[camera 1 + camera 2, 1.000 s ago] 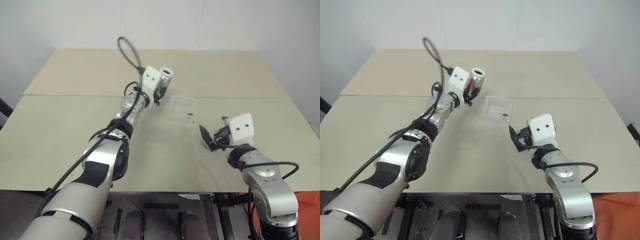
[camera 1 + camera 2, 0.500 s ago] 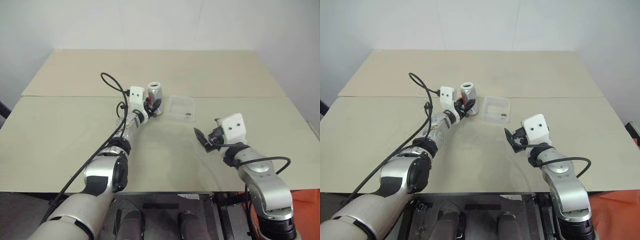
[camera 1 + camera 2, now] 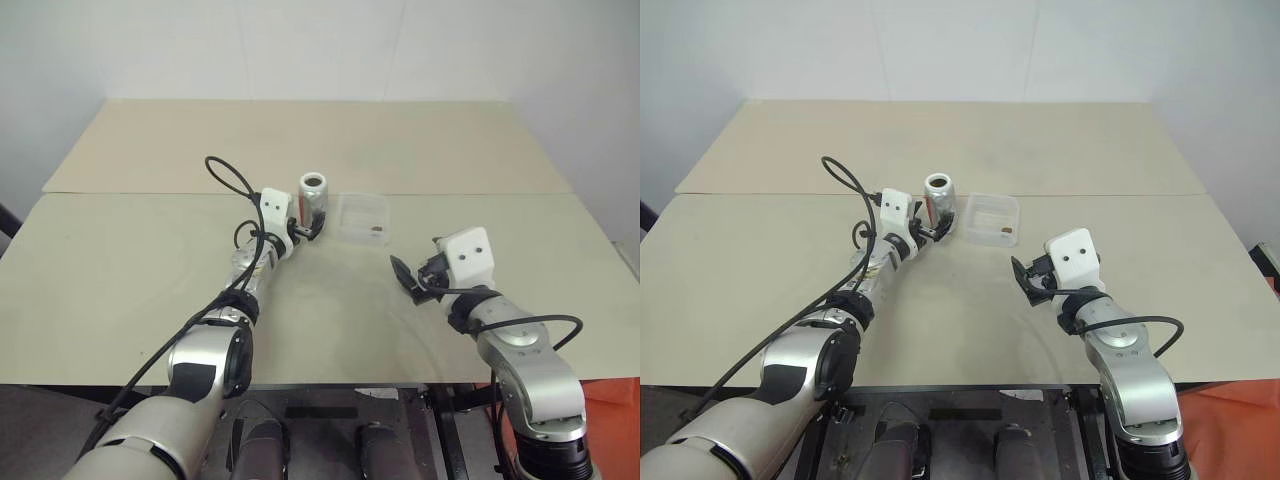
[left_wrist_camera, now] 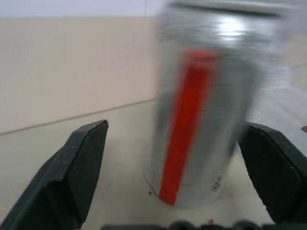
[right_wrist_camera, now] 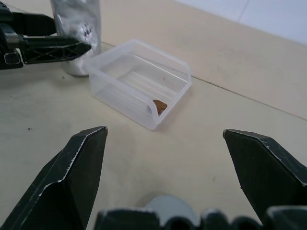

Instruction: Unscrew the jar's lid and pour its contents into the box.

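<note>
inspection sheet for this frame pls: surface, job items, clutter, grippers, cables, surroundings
Surface: beige table, seam across it behind the box.
Jar: the jar stands upright, lid off, beside the box.
Box: the box is clear, with one brown bit inside.
Lid: grey disc on the table under the right gripper.
Clutter: nothing seen.
Grippers: left gripper open, fingers either side of the jar, not touching; right gripper open, empty.
Cables: black cable loops above the left wrist.
Surroundings: white wall.

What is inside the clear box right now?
One small brown bit lies inside the box, against the wall at one end. The rest of its floor looks bare through the clear plastic. Nothing covers it.
</note>
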Controlling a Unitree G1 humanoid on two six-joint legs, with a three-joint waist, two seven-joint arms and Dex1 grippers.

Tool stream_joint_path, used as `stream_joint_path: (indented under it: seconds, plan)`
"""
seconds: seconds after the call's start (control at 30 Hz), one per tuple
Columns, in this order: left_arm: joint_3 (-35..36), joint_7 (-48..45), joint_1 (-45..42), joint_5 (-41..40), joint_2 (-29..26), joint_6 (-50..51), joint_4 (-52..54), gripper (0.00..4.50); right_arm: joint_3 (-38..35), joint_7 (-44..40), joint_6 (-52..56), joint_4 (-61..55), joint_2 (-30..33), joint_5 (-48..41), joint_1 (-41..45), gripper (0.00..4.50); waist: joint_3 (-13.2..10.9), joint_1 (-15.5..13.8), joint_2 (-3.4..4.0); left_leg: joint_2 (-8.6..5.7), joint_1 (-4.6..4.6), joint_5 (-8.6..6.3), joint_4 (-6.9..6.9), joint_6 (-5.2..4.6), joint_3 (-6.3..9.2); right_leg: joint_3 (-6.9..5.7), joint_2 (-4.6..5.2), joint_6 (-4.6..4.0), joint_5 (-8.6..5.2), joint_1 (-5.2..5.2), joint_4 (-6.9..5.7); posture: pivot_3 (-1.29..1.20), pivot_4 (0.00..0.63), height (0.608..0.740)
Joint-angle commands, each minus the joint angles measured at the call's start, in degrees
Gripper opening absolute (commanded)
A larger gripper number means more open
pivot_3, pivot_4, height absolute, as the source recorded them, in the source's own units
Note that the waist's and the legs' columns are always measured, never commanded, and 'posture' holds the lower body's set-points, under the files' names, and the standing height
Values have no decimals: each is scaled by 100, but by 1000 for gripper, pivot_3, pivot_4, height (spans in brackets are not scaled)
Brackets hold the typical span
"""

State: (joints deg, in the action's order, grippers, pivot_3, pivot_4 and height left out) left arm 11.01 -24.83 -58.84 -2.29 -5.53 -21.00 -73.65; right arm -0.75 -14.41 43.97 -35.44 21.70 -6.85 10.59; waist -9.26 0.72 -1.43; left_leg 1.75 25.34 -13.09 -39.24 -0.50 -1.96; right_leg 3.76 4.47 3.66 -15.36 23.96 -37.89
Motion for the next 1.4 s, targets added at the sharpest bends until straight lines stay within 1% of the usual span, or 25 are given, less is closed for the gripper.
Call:
stream_joint_path:
  seconds: [0.03, 0.2, 0.3, 0.37, 0.43, 0.53, 0.6, 0.67, 0.77, 0.8, 0.87, 0.9, 0.97, 1.0, 1.07, 1.17, 1.27, 1.33, 1.4]
  plan:
    - [-40, -71, 113, -34, -33, -210, 262, 4479, -80, 5, -193, -198, 50, 43, 36, 4500, 0, 1, 0, 0, 0, 0, 0, 0, 0, 0, 0, 0, 0, 0, -1, 0, 150, 740]
    - [1, -211, 508, -146, -117, -315, 705, 4479, -51, -24, -196, -188, 91, 67, 32, 4500, 1, 7, 0, 1, 0, 0, 0, 0, 0, 0, 0, 0, 0, 0, 0, 0, 150, 740]
    - [-43, -447, 1010, -213, -241, -420, 1343, 4479, -33, -48, -208, -177, 124, 69, 24, 4500, 2, 21, 2, 3, -1, 0, 0, 0, -1, 0, 0, 0, 0, 1, -1, 0, 150, 740]
    - [-68, -851, 1470, -402, -362, -358, 1981, 4479, -44, -74, -246, -137, 143, 58, 23, 4500, 3, 27, 3, 6, -4, 0, 1, 0, -2, 0, 0, 0, 0, 1, -5, 0, 150, 740]
    - [-101, -1296, 2021, -632, -567, -202, 2780, 4479, -44, -105, -287, -64, 177, 73, 44, 4500, 5, 37, 4, 8, -5, 0, 1, 0, -3, 0, -1, -1, 0, 2, -5, 0, 150, 740]
    - [-116, -1814, 2779, -925, -1019, 59, 3854, 4479, -50, -184, -343, 31, 252, 87, 96, 4500, 6, 50, 4, 11, -6, 0, 2, 0, -3, 1, -1, -1, 0, 3, -7, 0, 150, 740]
    - [-1, -2247, 3288, -1323, -1424, 436, 4647, 4479, -135, -317, -379, 74, 384, 59, 111, 4500, 6, 42, 4, 13, -7, 0, 2, 1, -1, 1, -1, -1, 1, 2, -8, 0, 150, 740]
    - [25, -2530, 3639, -1577, -1742, 729, 5223, 4479, -230, -445, -417, 94, 515, 22, 92, 4500, 7, 35, 5, 14, -8, 0, 1, 0, 3, 1, 0, -1, 1, 1, -8, 0, 150, 740]
    - [116, -3266, 4257, -2213, -2443, 1384, 6346, 4479, -762, -1142, -701, -17, 1004, -350, -226, 4500, 7, -6, 6, 13, -8, -1, 2, -2, 9, 0, 0, -1, 0, -5, 0, 0, 150, 740]
    - [200, -3519, 4413, -2506, -2688, 1673, 6653, 4479, -1012, -1516, -971, -44, 1222, -524, -410, 4500, 7, -20, 6, 13, -8, -3, 1, -5, 12, 0, 2, -1, 0, -11, 4, 0, 150, 740]
    - [357, -3815, 4578, -2954, -3018, 2114, 6973, 4479, -1356, -2034, -1362, -47, 1540, -781, -691, 4500, 7, -29, 6, 14, -13, -5, 1, -7, 13, -2, 3, -1, 0, -26, 20, 0, 150, 740]
    - [449, -3959, 4647, -3203, -3183, 2384, 7109, 4479, -1565, -2333, -1566, -20, 1720, -901, -866, 4500, 7, -28, 6, 17, -22, -5, 1, -8, 12, -6, 1, -1, 0, -39, 25, 0, 150, 740]
    - [547, -4500, 4842, -3622, -3591, 2888, 7338, 4479, -2130, -3078, -1853, 80, 2094, -1276, -1270, 4500, 7, -14, 6, 20, -73, -6, 9, -8, 7, -13, -1, -1, 0, -93, 45, 0, 150, 740]
    - [567, -4654, 4903, -3716, -3700, 3005, 7390, 4479, -2271, -3269, -1940, 114, 2192, -1398, -1385, 4500, 7, 6, 6, 21, -100, -8, 19, -9, 2, -12, -1, -1, -1, -120, 84, 0, 150, 740]
    - [507, -4777, 5040, -3624, -3809, 3000, 7418, 4479, -2455, -3587, -1970, 171, 2402, -1596, -1558, 4500, 7, 17, 6, 24, -166, -11, 34, -10, -9, -8, 0, -3, -4, -182, 98, 0, 150, 740]
    - [336, -4697, 5133, -3384, -3779, 2928, 7553, 4479, -2539, -3785, -1973, 244, 2552, -1734, -1656, 4500, 6, 49, 5, 26, -209, -11, 37, -10, -24, 8, -2, -6, -6, -206, 86, 0, 150, 740]
    - [312, -4578, 5178, -3427, -3692, 3038, 7714, 4479, -2408, -3866, -2089, 346, 2586, -1699, -1677, 4500, 7, 44, 3, 27, -223, -10, 34, -9, -26, 10, -4, -7, -5, -225, 83, 0, 150, 740]
    - [318, -4395, 5228, -3331, -3641, 3031, 7825, 4479, -2228, -3877, -2246, 398, 2628, -1496, -1683, 4500, 7, 24, 3, 26, -218, -10, 33, -9, -25, 11, -2, -7, -5, -222, 84, 0, 150, 740]
    - [303, -4257, 5278, -3223, -3641, 3015, 7890, 4479, -2113, -3855, -2260, 443, 2632, -1485, -1613, 4500, 7, 14, 3, 25, -212, -10, 34, -9, -25, 13, -2, -7, -5, -213, 84, 0, 150, 740]
